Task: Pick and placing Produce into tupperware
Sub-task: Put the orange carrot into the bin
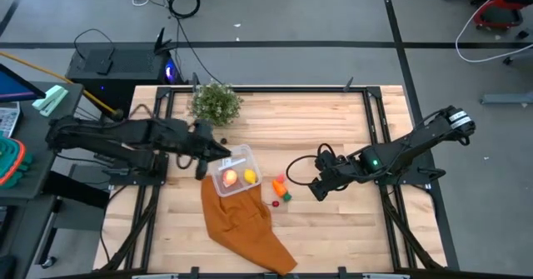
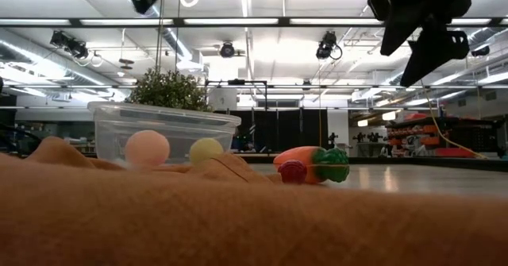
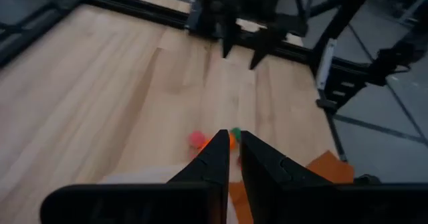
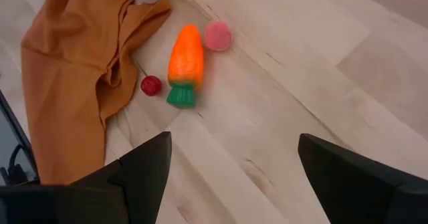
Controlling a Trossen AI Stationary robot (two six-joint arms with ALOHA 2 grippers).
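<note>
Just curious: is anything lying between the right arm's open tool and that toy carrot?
No. In the right wrist view, only bare wood lies between the right tool and the carrot; the high view agrees.

Orange carrot [image 4: 186,58] with green tip, rust-orange cloth [image 4: 77,70]

Bright ceiling lights [image 2: 238,0] lit the room evenly, shadows were soft, and the cloth [image 2: 238,218] up close looked blurry.
</note>
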